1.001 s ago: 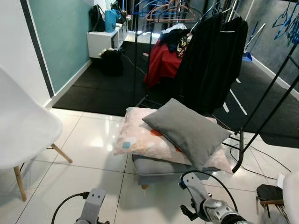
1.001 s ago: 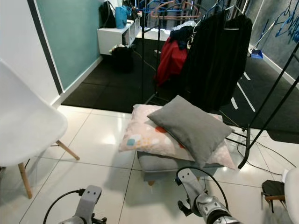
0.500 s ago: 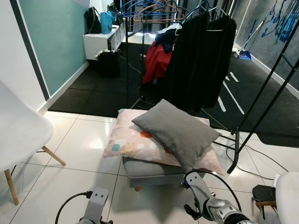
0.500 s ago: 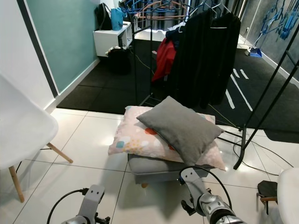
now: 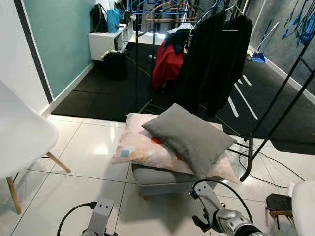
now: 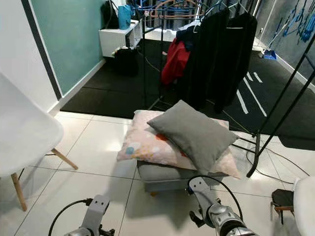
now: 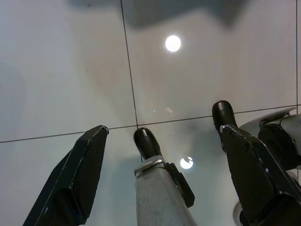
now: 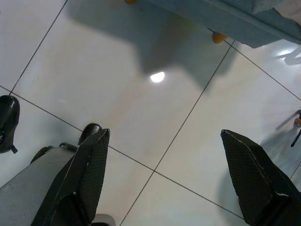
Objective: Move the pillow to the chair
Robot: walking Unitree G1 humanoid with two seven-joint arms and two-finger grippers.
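The gray pillow (image 5: 189, 136) lies in the middle of the frame, tilted across a patterned pillow (image 5: 142, 147) on a low gray stool (image 5: 157, 177), and the white chair (image 5: 22, 140) sits at the left edge, well apart from it. Both arms hang low at the bottom of the frame: the left gripper (image 7: 160, 155) and the right gripper (image 8: 164, 169) point down at the tiled floor (image 5: 93, 147), each with its fingers spread wide and holding nothing. From here a grab could catch the patterned pillow underneath as well and drag both off the stool. The clothes rack (image 5: 290, 83) and its cables (image 5: 270, 162) at right, close beside the stool, could snag the right arm.
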